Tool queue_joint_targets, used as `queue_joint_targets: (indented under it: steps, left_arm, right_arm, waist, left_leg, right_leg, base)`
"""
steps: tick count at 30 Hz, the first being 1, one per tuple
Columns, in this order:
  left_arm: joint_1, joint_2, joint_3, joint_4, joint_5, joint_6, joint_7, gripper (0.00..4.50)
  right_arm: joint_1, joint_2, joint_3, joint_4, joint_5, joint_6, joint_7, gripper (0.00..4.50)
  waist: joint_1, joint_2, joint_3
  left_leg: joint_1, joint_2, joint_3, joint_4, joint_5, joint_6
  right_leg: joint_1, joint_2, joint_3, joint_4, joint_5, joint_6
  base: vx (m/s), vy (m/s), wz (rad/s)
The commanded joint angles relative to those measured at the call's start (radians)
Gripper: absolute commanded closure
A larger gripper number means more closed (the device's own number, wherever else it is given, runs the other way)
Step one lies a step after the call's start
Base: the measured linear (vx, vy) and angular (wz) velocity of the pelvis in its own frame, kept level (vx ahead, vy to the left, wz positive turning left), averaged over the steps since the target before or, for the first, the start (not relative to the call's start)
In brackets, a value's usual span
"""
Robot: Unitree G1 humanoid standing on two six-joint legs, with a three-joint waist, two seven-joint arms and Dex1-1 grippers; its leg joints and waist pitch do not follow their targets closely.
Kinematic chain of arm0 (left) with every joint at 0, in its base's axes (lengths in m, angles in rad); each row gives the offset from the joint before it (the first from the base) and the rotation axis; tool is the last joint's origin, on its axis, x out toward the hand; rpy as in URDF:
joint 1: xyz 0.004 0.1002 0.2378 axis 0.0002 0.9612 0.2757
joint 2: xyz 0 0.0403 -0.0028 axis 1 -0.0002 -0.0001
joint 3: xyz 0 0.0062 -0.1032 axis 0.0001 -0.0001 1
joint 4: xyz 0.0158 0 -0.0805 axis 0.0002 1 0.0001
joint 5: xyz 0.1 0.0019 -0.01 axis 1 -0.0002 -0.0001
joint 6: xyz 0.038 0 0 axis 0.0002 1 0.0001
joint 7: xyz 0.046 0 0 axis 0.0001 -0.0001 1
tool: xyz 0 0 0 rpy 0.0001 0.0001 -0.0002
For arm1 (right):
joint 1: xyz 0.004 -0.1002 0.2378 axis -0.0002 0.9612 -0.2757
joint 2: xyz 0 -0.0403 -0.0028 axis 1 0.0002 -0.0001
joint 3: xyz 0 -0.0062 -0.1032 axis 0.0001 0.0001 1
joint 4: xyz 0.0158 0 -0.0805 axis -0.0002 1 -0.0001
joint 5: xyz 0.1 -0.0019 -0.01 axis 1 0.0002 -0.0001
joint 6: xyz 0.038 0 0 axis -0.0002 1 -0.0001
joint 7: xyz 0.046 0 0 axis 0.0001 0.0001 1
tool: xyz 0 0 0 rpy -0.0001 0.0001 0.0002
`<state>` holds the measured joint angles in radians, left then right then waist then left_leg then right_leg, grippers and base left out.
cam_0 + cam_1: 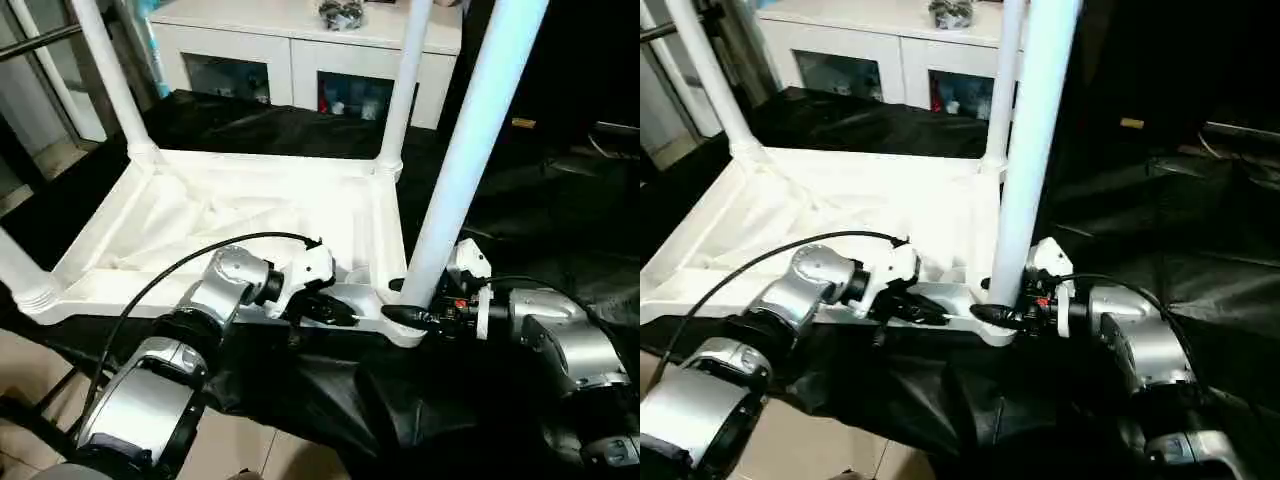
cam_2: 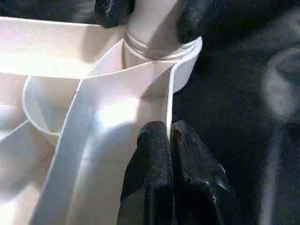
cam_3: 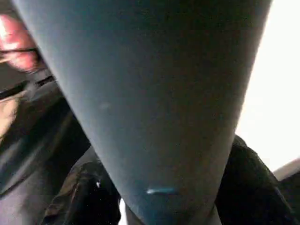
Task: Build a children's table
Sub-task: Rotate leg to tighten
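Note:
The white tabletop [image 1: 230,215] lies upside down on a black cloth, ribbed underside up. Three legs stand in its corner sockets: far left [image 1: 110,75], far right [image 1: 405,90] and near left [image 1: 15,265]. A fourth leg [image 1: 470,150] rises a little tilted from the near right socket [image 1: 400,325]. My right gripper [image 1: 410,315] holds this leg just above the socket, one black finger [image 3: 84,197] on each side of it. My left gripper [image 2: 169,140] is shut on the thin front rim wall [image 2: 166,101] of the tabletop, a short way left of that socket.
A white cabinet [image 1: 300,40] with glass doors stands behind the table. The black cloth [image 1: 520,210] spreads wide to the right and hangs over the near edge. A black cable [image 1: 160,285] arcs over my left forearm. Pale floor [image 1: 25,360] shows at the lower left.

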<state>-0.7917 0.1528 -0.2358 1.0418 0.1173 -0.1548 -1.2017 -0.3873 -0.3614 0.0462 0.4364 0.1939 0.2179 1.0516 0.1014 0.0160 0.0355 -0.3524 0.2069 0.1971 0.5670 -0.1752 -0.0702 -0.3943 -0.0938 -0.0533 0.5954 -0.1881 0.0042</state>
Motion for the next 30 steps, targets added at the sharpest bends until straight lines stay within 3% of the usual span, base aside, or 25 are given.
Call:
queue_joint_targets:
  steps: [1,3,4,6,8,10,12,16,20,24,26,28,30]
  left_arm:
    - [-0.053,-0.07,0.043,0.029,0.007,0.043,0.254,4.5]
    - [-0.057,-0.077,0.046,0.033,0.009,0.044,0.277,4.5]
    - [-0.063,-0.088,0.051,0.039,0.008,0.049,0.305,4.5]
    - [-0.073,-0.111,0.056,0.045,0.006,0.05,0.344,4.5]
    - [-0.08,-0.129,0.056,0.048,0.007,0.043,0.364,4.5]
    - [-0.082,-0.131,0.044,0.055,0.014,0.02,0.367,4.5]
    - [-0.081,-0.13,0.034,0.06,0.023,-0.004,0.358,4.5]
    - [-0.074,-0.124,0.032,0.058,0.025,-0.024,0.347,4.5]
    - [-0.066,-0.119,0.032,0.054,0.022,-0.053,0.328,4.5]
    - [-0.056,-0.116,0.027,0.054,0.02,-0.063,0.303,4.5]
    - [-0.051,-0.117,0.026,0.049,0.017,-0.071,0.296,4.5]
    - [-0.047,-0.117,0.027,0.047,0.013,-0.077,0.291,4.5]
    - [-0.044,-0.116,0.026,0.044,0.012,-0.081,0.287,4.5]
  right_arm:
    - [-0.004,0.104,0.03,0.129,-0.059,0.022,-0.217,2.36]
    - [-0.009,0.114,0.023,0.141,-0.062,0.022,-0.247,2.4]
    - [-0.018,0.131,0.01,0.158,-0.069,0.029,-0.305,2.44]
    - [-0.03,0.17,-0.014,0.18,-0.067,0.042,-0.395,2.48]
    - [-0.04,0.207,-0.033,0.195,-0.059,0.053,-0.46,2.5]
    - [-0.041,0.229,-0.037,0.196,-0.075,0.02,-0.483,2.5]
    - [-0.034,0.241,-0.04,0.182,-0.064,-0.003,-0.457,1.94]
    - [-0.028,0.233,-0.054,0.16,-0.031,0.011,-0.442,1.6]
    - [0.004,0.166,-0.058,0.081,-0.043,-0.022,-0.405,1.47]
    - [0.073,0.009,-0.113,-0.072,0.04,0.013,-0.222,1.47]
    - [0.094,-0.061,-0.155,-0.107,0.079,0.031,-0.168,1.47]
    - [0.105,-0.098,-0.182,-0.126,0.1,0.041,-0.141,1.47]
    - [0.109,-0.111,-0.194,-0.137,0.111,0.05,-0.132,1.47]
  waist:
    - [-0.016,-0.015,-0.038]
    - [-0.025,-0.018,-0.039]
    - [-0.028,-0.018,-0.038]
    - [-0.034,-0.015,-0.039]
    - [-0.042,-0.017,-0.041]
    - [-0.046,-0.017,-0.042]
    - [-0.047,-0.016,-0.043]
    - [-0.046,-0.015,-0.044]
    - [-0.04,-0.019,-0.045]
    - [-0.025,-0.024,-0.045]
    - [-0.019,-0.025,-0.048]
    - [-0.011,-0.031,-0.051]
    - [-0.01,-0.03,-0.052]
  left_leg:
    - [0.007,0.02,-0.017,-0.072,-0.317,-0.004]
    - [0.009,0.016,-0.019,-0.073,-0.338,-0.01]
    - [0.009,0.017,-0.019,-0.074,-0.342,0.002]
    - [0.011,0.019,-0.018,-0.076,-0.351,0.006]
    - [0.008,0.017,-0.02,-0.077,-0.351,0.008]
    - [0.004,0.017,-0.019,-0.076,-0.342,0.016]
    - [0.005,0.019,-0.017,-0.075,-0.341,0.022]
    - [0.005,0.02,-0.015,-0.074,-0.327,0.032]
    - [0.006,0.021,-0.011,-0.07,-0.297,0.045]
    - [0.003,0.021,-0.008,-0.064,-0.254,0.081]
    - [-0.005,0.02,-0.009,-0.06,-0.217,0.099]
    - [-0.009,0.019,-0.007,-0.054,-0.177,0.117]
    - [-0.012,0.017,-0.006,-0.051,-0.164,0.123]
  right_leg:
    - [0.029,-0.052,0.028,-0.095,-0.44,-0.166]
    - [0.03,-0.05,0.026,-0.102,-0.494,-0.139]
    - [0.029,-0.049,0.029,-0.109,-0.494,-0.126]
    - [0.025,-0.047,0.03,-0.107,-0.453,-0.139]
    - [0.029,-0.047,0.029,-0.105,-0.43,-0.146]
    - [0.031,-0.046,0.03,-0.103,-0.392,-0.154]
    - [0.031,-0.046,0.031,-0.101,-0.365,-0.163]
    - [0.034,-0.047,0.033,-0.096,-0.31,-0.189]
    - [0.036,-0.046,0.034,-0.093,-0.269,-0.197]
    - [0.045,-0.048,0.035,-0.091,-0.245,-0.192]
    - [0.049,-0.047,0.033,-0.085,-0.203,-0.197]
    - [0.051,-0.046,0.032,-0.079,-0.161,-0.204]
    - [0.049,-0.045,0.029,-0.078,-0.164,-0.205]
  base:
    - [0.0,0.0,0.0]
    - [0.0,0.0,0.0]
    - [0.0,0.0,0.0]
    - [0.0,0.0,0.0]
    - [0.0,0.0,0.0]
    - [0.0,0.0,0.0]
    - [0.0,0.0,0.0]
    - [0.0,0.0,0.0]
    - [0.0,0.0,0.0]
    - [0.0,0.0,0.0]
    - [0.0,0.0,0.0]
    - [0.0,0.0,0.0]
    - [0.0,0.0,0.0]
